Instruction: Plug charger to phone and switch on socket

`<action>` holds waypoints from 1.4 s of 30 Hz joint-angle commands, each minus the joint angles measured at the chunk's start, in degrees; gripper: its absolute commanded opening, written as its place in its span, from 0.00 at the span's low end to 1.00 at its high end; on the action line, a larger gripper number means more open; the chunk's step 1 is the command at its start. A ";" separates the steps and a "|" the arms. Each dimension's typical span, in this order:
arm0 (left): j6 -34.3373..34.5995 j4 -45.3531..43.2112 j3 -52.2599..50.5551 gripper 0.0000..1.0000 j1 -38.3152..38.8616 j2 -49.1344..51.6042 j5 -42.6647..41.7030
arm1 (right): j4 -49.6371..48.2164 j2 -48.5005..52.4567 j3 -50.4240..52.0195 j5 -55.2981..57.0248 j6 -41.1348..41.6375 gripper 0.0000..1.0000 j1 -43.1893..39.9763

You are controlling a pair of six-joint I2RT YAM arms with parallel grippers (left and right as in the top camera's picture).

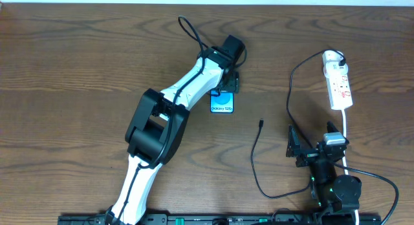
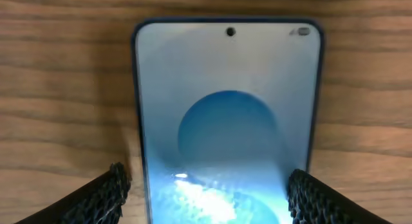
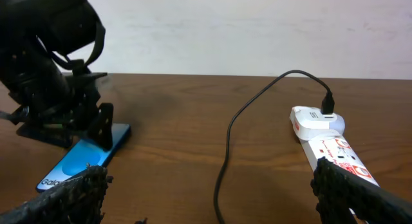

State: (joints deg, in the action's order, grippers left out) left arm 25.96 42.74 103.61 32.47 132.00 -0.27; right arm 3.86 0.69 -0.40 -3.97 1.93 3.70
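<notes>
Little of the task is judged done on the wooden table [image 1: 77,70]. The left arm [image 1: 158,128] is stretched across to the phone [image 1: 222,106], which lies flat and screen up near the middle of the table. The left gripper [image 1: 229,81] is set over the phone's far end, with its fingers [image 2: 106,192] spread to either side of the long edges. Whether the frame is pinched cannot be told. The socket [image 1: 339,79] lies at the far right, and the charger [image 1: 290,89] is already seated in its far end by the black plug [image 3: 327,108]. The right gripper [image 1: 294,147] is held spread wide and empty. The connector tip [image 1: 261,123] lies loose on the wood between the phone and the right gripper, well apart from the phone. The joining of the two is therefore left to do, and probably the switching as well.

Much of the phone is covered by the left gripper in the overhead view, and one end is cut off by the lower edge of the left wrist view. The charging port is shown nowhere. Part of the cable's run is lost beneath the right arm. The red marks [image 3: 341,150] on the socket are too small for a switch position to be read.
</notes>
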 commanded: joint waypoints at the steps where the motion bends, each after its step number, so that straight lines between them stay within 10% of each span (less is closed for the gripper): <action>1: 0.33 -0.04 -2.69 0.80 0.13 1.03 0.72 | 0.26 -0.37 0.04 0.39 -0.50 0.99 -0.35; 42: 6.29 2.54 -1.68 0.81 0.81 -4.37 0.92 | 0.26 -0.37 0.04 0.39 -0.50 0.99 -0.35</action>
State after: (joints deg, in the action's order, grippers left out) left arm 30.92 45.89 102.65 32.32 129.54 1.21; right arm 3.86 0.69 -0.40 -3.97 1.91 3.70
